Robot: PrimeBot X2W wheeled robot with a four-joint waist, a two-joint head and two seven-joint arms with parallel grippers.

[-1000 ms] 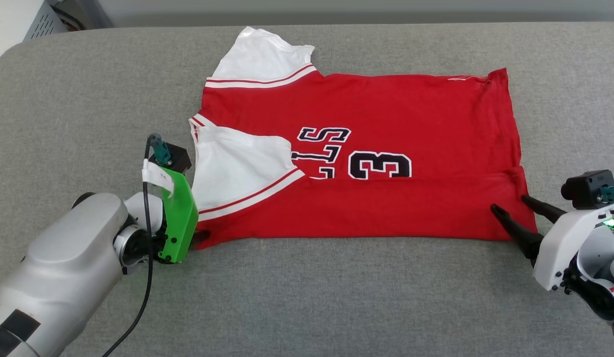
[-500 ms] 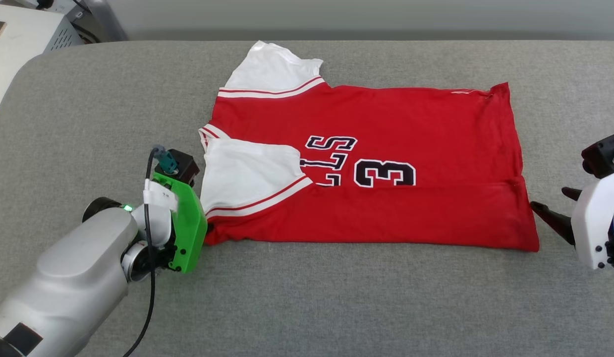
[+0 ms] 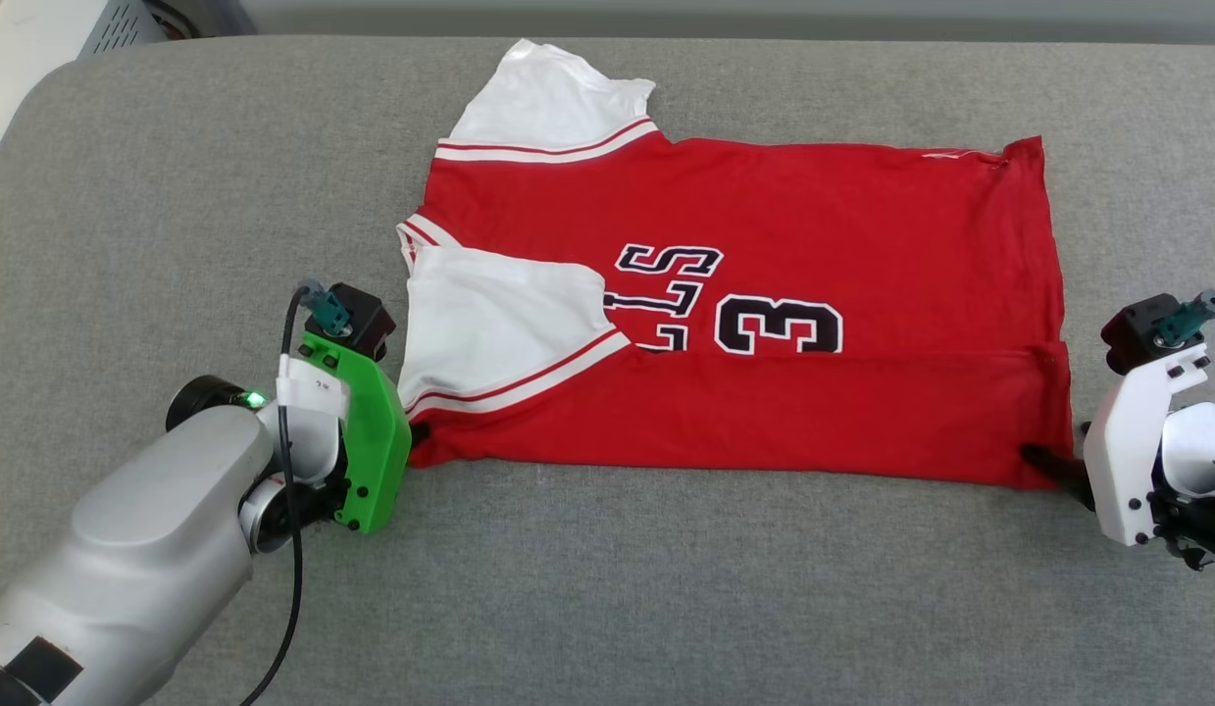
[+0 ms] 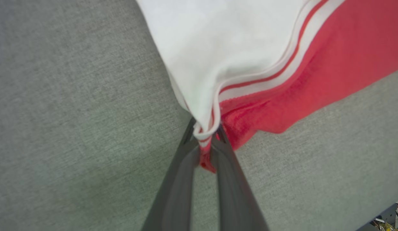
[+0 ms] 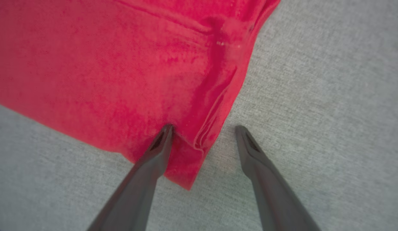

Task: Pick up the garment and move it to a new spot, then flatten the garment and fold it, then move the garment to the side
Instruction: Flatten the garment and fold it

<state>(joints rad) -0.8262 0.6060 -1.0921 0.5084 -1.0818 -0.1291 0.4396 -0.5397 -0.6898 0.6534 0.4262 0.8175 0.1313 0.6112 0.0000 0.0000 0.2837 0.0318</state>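
A vented pale box (image 3: 126, 20) stands beyond the grey fabric surface (image 3: 666, 588).

Garment (image 3: 862, 216), red chest panel: a black, white-outlined numeral (image 3: 779, 327) "3" is read, its lower edge cut off by a fold. At its 9 o'clock, matching letters (image 3: 666, 284) "S", "L", "L" are stacked, partly covered by the white sleeve (image 3: 489, 314).

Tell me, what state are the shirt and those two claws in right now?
shirt: lying flat on the grey pad, near edge folded over, one sleeve folded onto the chest.
left gripper: shut on the shirt's sleeve corner.
right gripper: open, astride the shirt's hem corner, not yet gripping.
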